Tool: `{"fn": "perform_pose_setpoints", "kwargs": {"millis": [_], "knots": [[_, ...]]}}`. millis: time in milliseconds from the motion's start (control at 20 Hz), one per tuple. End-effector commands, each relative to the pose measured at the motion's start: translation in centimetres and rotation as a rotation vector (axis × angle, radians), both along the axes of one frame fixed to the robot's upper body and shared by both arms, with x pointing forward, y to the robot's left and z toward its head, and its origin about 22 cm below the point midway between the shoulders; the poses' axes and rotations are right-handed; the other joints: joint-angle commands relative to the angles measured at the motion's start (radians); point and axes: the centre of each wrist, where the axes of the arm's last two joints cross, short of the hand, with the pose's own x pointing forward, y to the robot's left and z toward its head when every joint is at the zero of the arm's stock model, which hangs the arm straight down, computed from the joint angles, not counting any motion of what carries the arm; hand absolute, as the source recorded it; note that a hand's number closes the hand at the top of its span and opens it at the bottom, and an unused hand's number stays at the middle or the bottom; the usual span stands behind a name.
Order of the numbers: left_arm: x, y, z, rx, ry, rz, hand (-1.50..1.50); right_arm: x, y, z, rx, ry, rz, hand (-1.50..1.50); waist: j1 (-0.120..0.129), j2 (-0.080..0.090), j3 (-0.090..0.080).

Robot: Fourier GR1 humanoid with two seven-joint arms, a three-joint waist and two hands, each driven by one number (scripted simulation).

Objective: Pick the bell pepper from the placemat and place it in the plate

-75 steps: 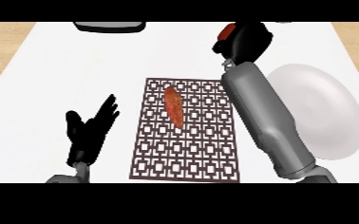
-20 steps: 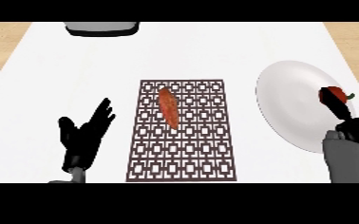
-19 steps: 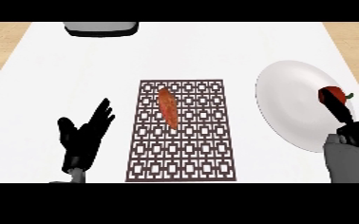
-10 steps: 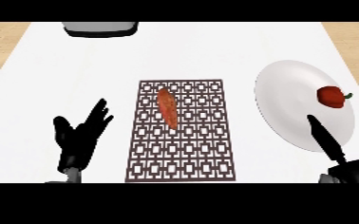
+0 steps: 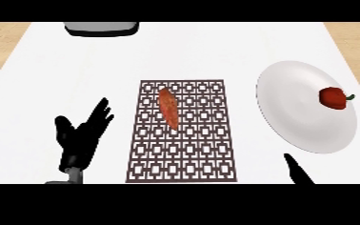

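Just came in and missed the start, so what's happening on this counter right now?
A two-handed robot is moving a bell pepper to a plate. The red bell pepper now lies on the white plate at the right, with no hand touching it. Only a fingertip of the right hand shows near the lower edge, below the plate. The left hand rests open, left of the patterned placemat, where an orange elongated item lies.
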Motion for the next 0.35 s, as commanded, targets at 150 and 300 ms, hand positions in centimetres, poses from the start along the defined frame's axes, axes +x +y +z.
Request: {"fn": "perform_pose_setpoints", "kwargs": {"millis": [150,300], "knots": [[0.4,-0.5,-0.1,0.001,0.022,-0.007,0.00,-2.2,2.2,-0.4,-0.001,0.040,-0.024,-1.50,0.003,0.003,-0.002],[-1.4,-0.6,-0.7,-0.003,0.012,-0.014,0.00,-3.4,4.9,-0.6,0.003,0.030,-0.036,-1.50,0.004,0.002,-0.001]]}}
